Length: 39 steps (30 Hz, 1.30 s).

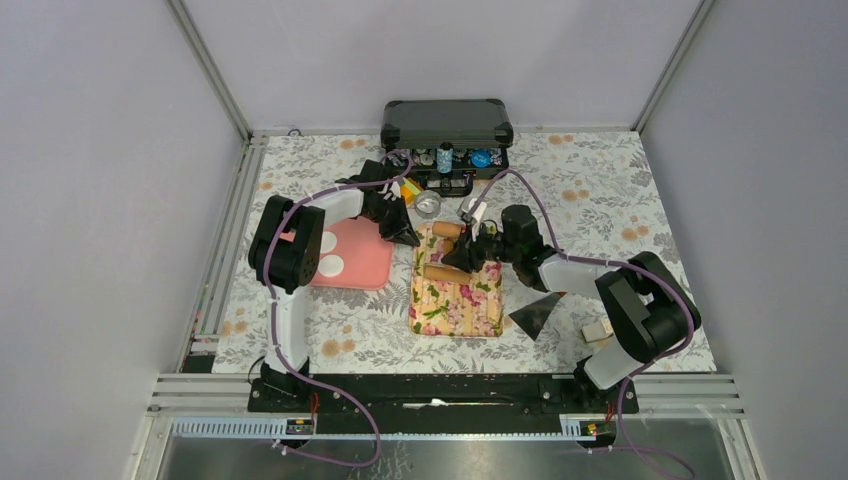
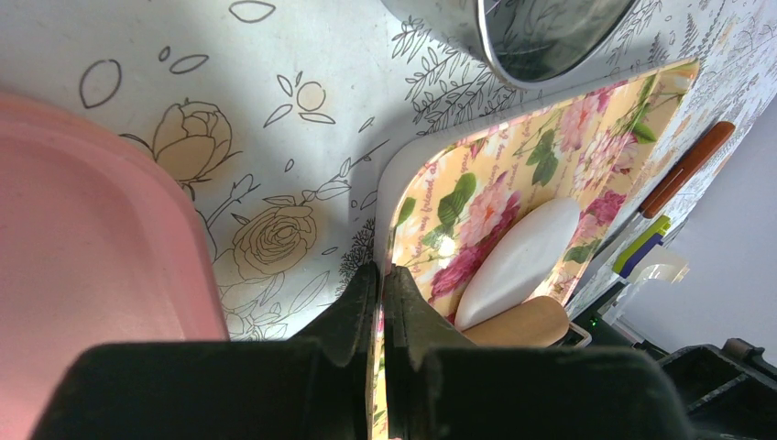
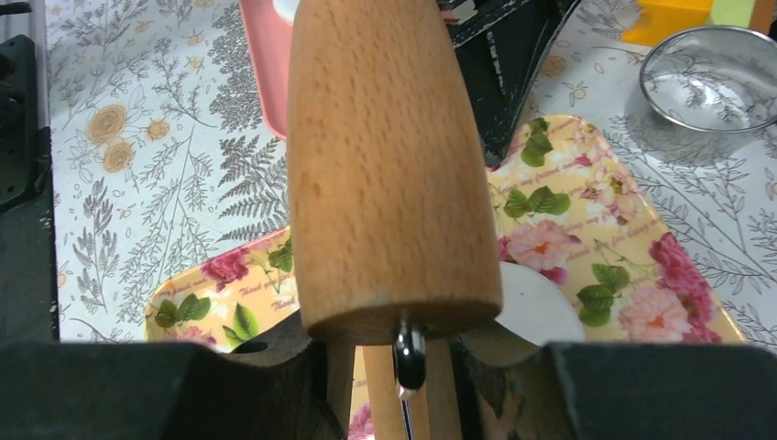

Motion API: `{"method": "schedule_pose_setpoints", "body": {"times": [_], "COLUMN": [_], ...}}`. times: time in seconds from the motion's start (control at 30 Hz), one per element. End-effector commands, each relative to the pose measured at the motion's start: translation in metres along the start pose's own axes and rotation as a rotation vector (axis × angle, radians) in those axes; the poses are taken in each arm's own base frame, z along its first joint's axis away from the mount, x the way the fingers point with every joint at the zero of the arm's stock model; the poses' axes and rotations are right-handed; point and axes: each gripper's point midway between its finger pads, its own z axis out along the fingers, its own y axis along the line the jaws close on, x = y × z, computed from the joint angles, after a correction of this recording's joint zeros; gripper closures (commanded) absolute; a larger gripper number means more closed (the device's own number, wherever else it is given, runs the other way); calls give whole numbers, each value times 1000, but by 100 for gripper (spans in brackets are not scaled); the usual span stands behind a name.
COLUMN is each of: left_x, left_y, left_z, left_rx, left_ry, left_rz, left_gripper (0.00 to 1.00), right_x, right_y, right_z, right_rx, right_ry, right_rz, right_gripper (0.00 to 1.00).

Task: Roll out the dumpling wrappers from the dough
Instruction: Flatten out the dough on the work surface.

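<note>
From above, flat round white wrappers (image 1: 331, 266) lie on the pink tray (image 1: 365, 262), and both arms bend inward to the floral board (image 1: 455, 300).

Left wrist: the left fingers (image 2: 353, 310) pinch the board's rim, and the smooth oval dough (image 2: 518, 261) is near.

Right wrist: the right fingers (image 3: 293, 353) clamp the wooden pin (image 3: 394, 165) over the dough.

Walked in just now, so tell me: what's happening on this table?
The right end effector grips a wooden rolling pin at a white dough disc on the floral board. The left end effector is shut on that board's edge, apparently steadying it. A flat white wrapper lies on the pink tray.
</note>
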Motion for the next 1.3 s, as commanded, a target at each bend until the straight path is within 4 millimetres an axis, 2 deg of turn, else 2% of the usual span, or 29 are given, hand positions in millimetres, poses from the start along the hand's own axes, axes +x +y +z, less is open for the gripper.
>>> {"method": "schedule_pose_setpoints", "body": {"times": [0.0, 0.07, 0.13, 0.33, 0.43, 0.53, 0.63, 0.73, 0.8, 0.9, 0.97, 1.27], "left_x": [-13, -13, -13, -12, -12, -12, -12, -12, -12, -12, -13, -13], "left_y": [11, 11, 11, 11, 10, 10, 7, 6, 5, 4, 3, 1], "left_z": [-14, -14, -14, -12, -12, -12, -13, -13, -13, -14, -14, -16], "left_rx": [-54, -51, -51, -43, -39, -35, -27, -24, -21, -16, -13, -12], "left_ry": [-71, -70, -70, -60, -59, -58, -59, -59, -58, -57, -59, -61], "left_rz": [-23, -17, -12, -1, 4, 5, 8, 9, 9, 7, 7, 10], "left_gripper": [100, 100, 100, 100, 100, 100, 100, 100, 100, 100, 100, 100], "right_x": [77, 67, 49, -48, -85, -99, -89, -61, -35, 4, 22, 56], "right_y": [23, 24, 23, 14, -5, -33, -57, -72, -73, -66, -60, -32], "right_z": [-13, -13, -13, -23, -31, -35, -34, -25, -20, -14, -15, -28], "right_rx": [-27, -35, -36, -25, 17, 97, 156, 178, 171, 151, 142, 122], "right_ry": [234, 213, 172, -83, -159, -188, -169, -116, -70, -20, -16, 16], "right_rz": [170, 163, 140, 107, 98, 94, 101, 152, 215, 303, 336, 428], "right_gripper": [100, 100, 100, 100, 100, 100, 100, 100, 100, 100, 100, 100]}}
